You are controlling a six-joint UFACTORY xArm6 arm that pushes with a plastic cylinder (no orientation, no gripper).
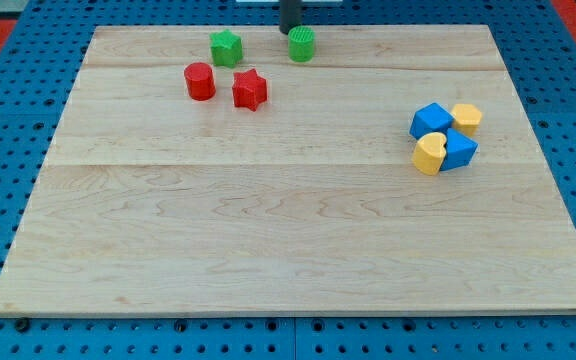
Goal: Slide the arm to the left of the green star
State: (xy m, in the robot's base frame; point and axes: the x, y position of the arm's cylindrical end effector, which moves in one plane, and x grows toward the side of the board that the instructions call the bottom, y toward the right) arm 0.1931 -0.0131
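Observation:
The green star (226, 47) lies near the view's top edge of the wooden board (288, 230), left of centre. My tip (290, 31) is a dark rod coming down from the view's top, right of the green star and touching or just behind the green cylinder (302, 45). The star and my tip are about a block's width and more apart.
A red cylinder (200, 81) and a red star (250, 89) sit just below the green star. At the view's right is a cluster: two blue blocks (431, 120) (458, 150), a yellow hexagon (466, 118) and a yellow heart (429, 154). Blue pegboard surrounds the board.

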